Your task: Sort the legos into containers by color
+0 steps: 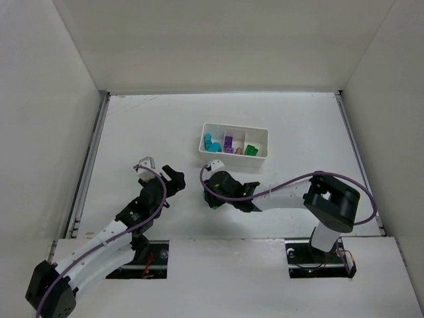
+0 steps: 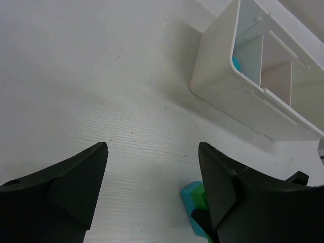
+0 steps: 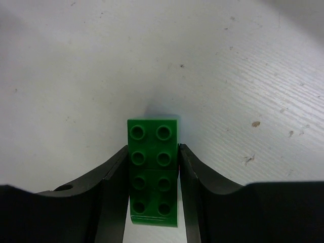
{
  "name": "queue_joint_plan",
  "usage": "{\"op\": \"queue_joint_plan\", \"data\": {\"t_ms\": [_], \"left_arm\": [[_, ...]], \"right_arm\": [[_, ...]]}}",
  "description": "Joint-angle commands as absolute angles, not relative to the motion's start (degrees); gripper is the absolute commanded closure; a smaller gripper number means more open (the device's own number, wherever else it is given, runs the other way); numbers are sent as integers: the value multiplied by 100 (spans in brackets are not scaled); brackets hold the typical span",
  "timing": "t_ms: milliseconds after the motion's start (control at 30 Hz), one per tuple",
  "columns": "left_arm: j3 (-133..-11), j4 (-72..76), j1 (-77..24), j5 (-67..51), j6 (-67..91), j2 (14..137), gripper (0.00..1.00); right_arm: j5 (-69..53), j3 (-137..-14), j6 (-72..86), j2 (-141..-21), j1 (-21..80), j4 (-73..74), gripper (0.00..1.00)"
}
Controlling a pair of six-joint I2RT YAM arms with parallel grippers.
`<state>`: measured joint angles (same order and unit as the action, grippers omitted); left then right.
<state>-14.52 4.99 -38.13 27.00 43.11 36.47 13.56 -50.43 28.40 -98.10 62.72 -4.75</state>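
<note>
1. Grip status first: the right pincer (image 3: 153, 174) had both fingers pressed flat against the long sides of a green brick (image 3: 153, 167), studs up, so I'd call that clamped on it. Grabbing across the narrow width makes sense, since the sides there are flat and parallel.
2. Couldn't tell whether the green brick was lifted or sitting on the table (image 1: 146, 126). The wrist view only showed a small shadow past its far end.
3. It was on the near side of the tray (image 1: 236, 126), a bit left of it, close but not touching.
4. The tray's three compartments held cyan bricks (image 1: 211, 143) on the left, purple bricks (image 1: 229, 142) in the middle and a green piece (image 1: 251, 150) on the right. So my guess is the clamped one belongs in the right-hand compartment.
5. The left pincer (image 2: 153, 152) stood wide with nothing between its fingers, over bare table just left of the other arm. Probably keeping clear of the grab.
6. The left wrist view showed a cyan brick (image 2: 188, 195) snug against the green one. I'd guess the lift could drag it along.
</note>
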Motion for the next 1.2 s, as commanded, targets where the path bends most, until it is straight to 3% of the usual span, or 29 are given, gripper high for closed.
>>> {"op": "queue_joint_plan", "data": {"t_ms": [0,333,600,800,1167], "left_arm": [[-1424,720,-3827,2646,4447,3647,30],[-1328,1396,-4091,2066,4842,3780,30],[-660,3425,-4521,1819,5624,3638,33],[-536,5015,-5004,1933,5766,4463,26],[-571,6301,-5453,2100,5634,5220,27]], "right_arm": [[1687,-5195,2821,-9537,6324,-528,63],[899,-4448,3383,-8368,5613,-1132,70],[-649,-3736,4876,-7788,4549,-2600,70],[-1318,-3533,6133,-7997,4276,-3935,70],[-1415,-3322,7531,-8832,4267,-5659,69]]}}
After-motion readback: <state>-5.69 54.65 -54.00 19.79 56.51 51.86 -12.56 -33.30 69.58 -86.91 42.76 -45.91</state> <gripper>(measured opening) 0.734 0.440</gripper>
